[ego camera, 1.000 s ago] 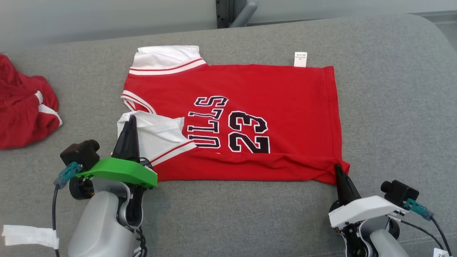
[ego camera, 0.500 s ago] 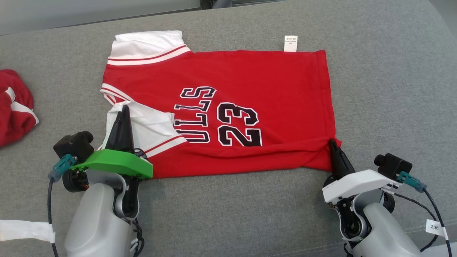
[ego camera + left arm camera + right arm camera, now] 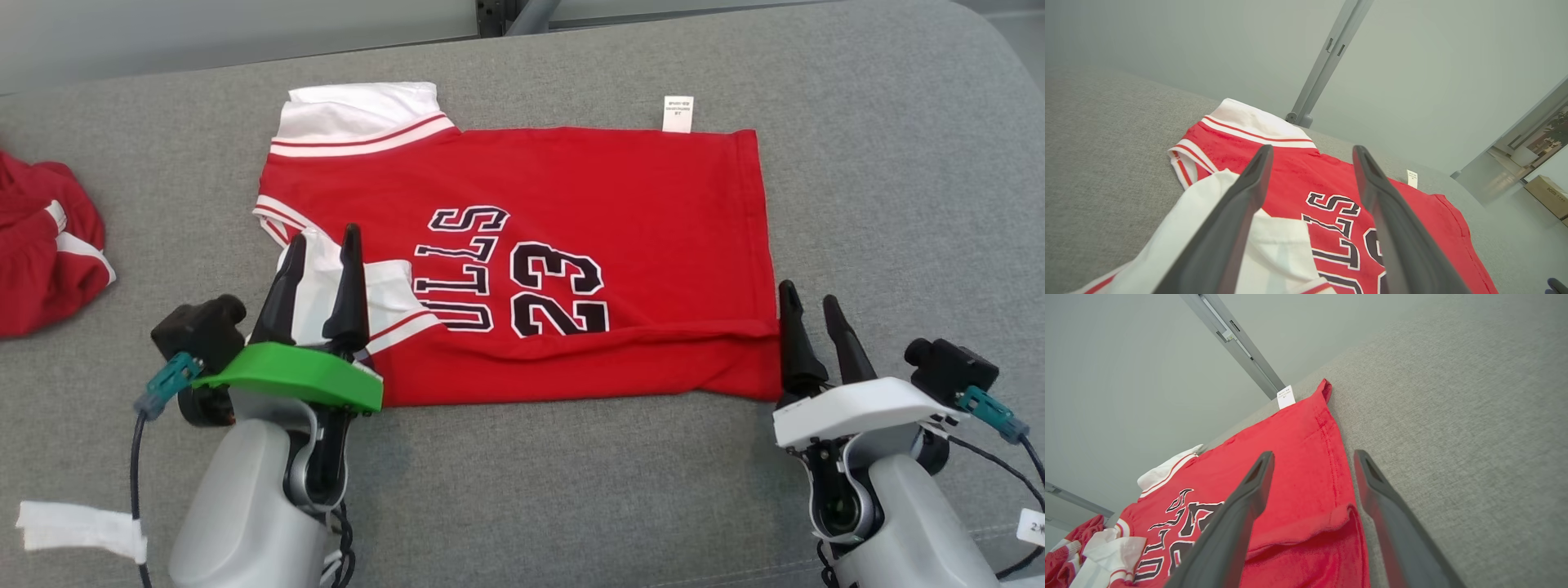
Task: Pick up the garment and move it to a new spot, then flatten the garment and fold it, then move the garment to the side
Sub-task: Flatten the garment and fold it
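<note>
The garment is a red jersey with white sleeves and black "23" lettering, lying flat on the grey cushion with its near edge folded over and its white sleeve turned in. My left gripper stands open over that white sleeve at the jersey's near left corner, holding nothing. At the near right corner my right gripper is open too, its fingers straddling the red hem without gripping it. A small white label sticks out at the far edge.
A second red and white garment lies bunched at the left edge of the grey cushion. A white strip lies at the near left. A grey post rises behind the cushion's far edge.
Both grippers have opened and let go of the jersey's near corners, after carrying the near edge away from me and laying it over. The head camera has shifted a little.
</note>
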